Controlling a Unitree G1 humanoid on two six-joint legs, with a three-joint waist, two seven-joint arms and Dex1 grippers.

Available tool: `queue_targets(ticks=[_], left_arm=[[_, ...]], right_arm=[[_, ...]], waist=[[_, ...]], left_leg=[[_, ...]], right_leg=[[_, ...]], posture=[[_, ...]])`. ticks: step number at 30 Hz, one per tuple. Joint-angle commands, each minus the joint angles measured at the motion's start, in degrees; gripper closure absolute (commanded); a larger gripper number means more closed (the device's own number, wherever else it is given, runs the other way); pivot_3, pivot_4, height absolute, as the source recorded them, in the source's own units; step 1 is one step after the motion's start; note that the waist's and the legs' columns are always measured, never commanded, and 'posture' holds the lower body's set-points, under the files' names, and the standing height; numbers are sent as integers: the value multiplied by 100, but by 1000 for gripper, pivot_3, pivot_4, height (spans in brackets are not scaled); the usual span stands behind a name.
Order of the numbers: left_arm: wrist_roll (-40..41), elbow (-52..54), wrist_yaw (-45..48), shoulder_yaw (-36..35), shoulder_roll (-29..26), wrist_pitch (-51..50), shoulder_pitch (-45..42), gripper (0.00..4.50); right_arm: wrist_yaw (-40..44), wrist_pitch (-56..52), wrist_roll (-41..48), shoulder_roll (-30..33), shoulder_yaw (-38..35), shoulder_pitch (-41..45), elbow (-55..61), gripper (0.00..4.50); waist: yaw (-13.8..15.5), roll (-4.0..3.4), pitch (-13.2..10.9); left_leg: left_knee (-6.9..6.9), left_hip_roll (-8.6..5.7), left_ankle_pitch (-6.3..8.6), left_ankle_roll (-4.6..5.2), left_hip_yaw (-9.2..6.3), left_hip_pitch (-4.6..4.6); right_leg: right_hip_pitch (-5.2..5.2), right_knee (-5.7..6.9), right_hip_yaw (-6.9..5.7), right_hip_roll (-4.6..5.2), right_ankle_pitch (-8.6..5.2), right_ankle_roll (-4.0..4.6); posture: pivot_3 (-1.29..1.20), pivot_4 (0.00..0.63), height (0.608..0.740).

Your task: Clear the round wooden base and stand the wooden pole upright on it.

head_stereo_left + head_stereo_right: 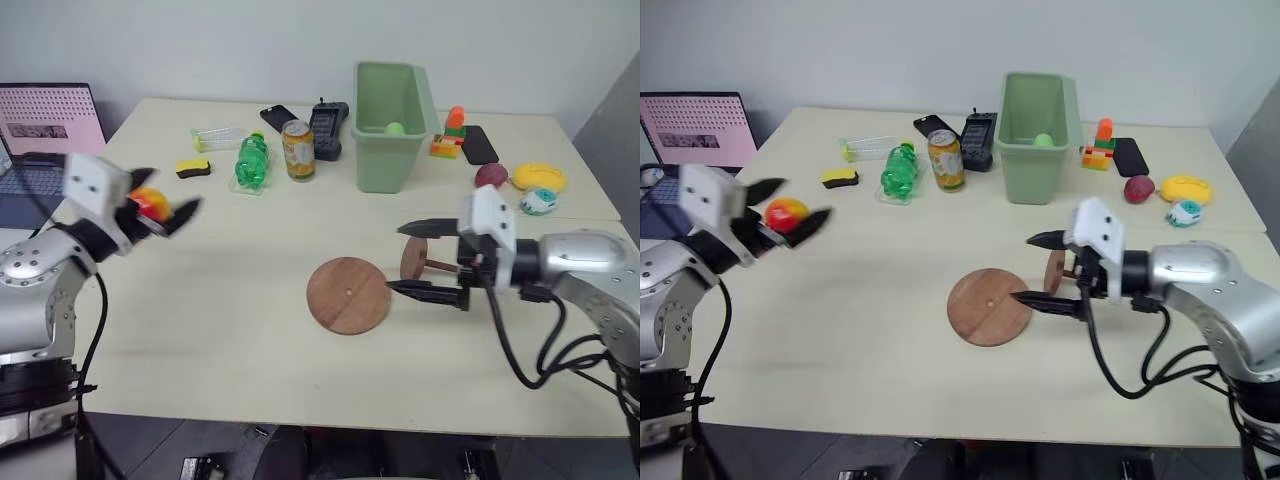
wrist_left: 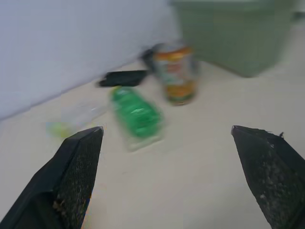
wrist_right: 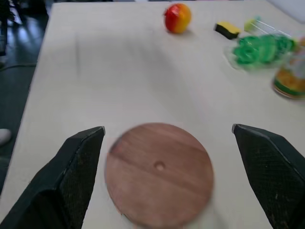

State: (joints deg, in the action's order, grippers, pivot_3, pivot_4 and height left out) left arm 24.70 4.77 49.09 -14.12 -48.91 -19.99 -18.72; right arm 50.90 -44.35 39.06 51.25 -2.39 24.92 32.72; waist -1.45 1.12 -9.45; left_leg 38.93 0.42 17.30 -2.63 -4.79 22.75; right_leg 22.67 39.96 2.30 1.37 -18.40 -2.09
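- The desk [image 1: 200, 320] carries everything; most clutter sits along its far side, leaving the near middle bare for the work
- The green bin [image 1: 392, 125] stands at the far centre, well apart from the base, likely a place for cleared items
- The round wooden base [image 1: 348, 294] lies flat in the near middle with nothing on it, its centre hole exposed, so the clearing looks done
- The right hand [image 1: 410, 259] hovers released, fingers spread wide, just beside the base's right edge, grasping nothing
- The left hand [image 1: 790, 205] is up at the desk's left side, fingers apart and empty; a red-yellow ball [image 1: 787, 213] rests on the desk by it
- The wooden pole [image 1: 432, 264] lies on its side just right of the base, behind the right hand, not yet stood up
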Motion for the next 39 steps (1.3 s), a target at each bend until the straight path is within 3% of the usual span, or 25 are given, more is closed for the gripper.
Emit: queue_targets(ticks=[1,4,9,19,25,29,34,39], left_arm=[[154,702,883,675,-235,-132,-84,41],[248,772,1210,1138,-61,-268,-549,41],[176,803,1722,1810,183,-255,-975,41],[-206,975,1993,2402,403,-63,-984,41],[-265,1081,1953,2384,484,-60,-839,41],[-276,1215,1913,2423,612,-8,-724,41],[-385,1218,1853,2501,721,57,-681,41],[-447,1224,1850,2509,769,69,-680,0]], right_arm=[[94,-144,115,494,-796,-518,376,0],[49,-303,17,846,-1047,-952,484,0],[-391,-392,-611,987,-356,-719,220,0],[491,-445,-2175,1202,1977,1072,-1319,0],[1241,-313,-2854,976,2895,1986,-2300,0],[2005,83,-3537,499,3725,2823,-3537,0],[2505,437,-4012,108,4075,3166,-4342,0],[2757,589,-4316,-220,4117,3396,-4937,852]], waist=[[-11,-3,-2],[-10,-4,-3],[-45,-5,-3],[-38,-18,-11],[-37,-25,-17],[-50,-27,-18],[-29,-29,-19],[-37,-29,-19]], left_leg=[[0,4,2,3,1,-4],[0,11,2,4,10,-18],[-1,8,3,6,24,-43],[-5,6,3,6,24,-52],[-6,8,3,6,23,-52],[-5,6,3,6,21,-47],[-4,10,3,5,15,-41],[1,4,2,3,18,-31]], right_leg=[[-2,2,0,-5,0,0],[-18,5,-4,-24,0,1],[-39,3,-5,-37,0,1],[-37,-2,6,-35,0,0],[-36,-5,6,-32,0,1],[-33,-4,4,-29,0,1],[-29,-6,-1,-27,0,1],[-18,0,1,-23,0,1]], posture=[[0,150,740],[0,150,740],[0,150,740],[0,150,740],[0,150,740],[0,150,740],[0,150,740],[0,150,740]])
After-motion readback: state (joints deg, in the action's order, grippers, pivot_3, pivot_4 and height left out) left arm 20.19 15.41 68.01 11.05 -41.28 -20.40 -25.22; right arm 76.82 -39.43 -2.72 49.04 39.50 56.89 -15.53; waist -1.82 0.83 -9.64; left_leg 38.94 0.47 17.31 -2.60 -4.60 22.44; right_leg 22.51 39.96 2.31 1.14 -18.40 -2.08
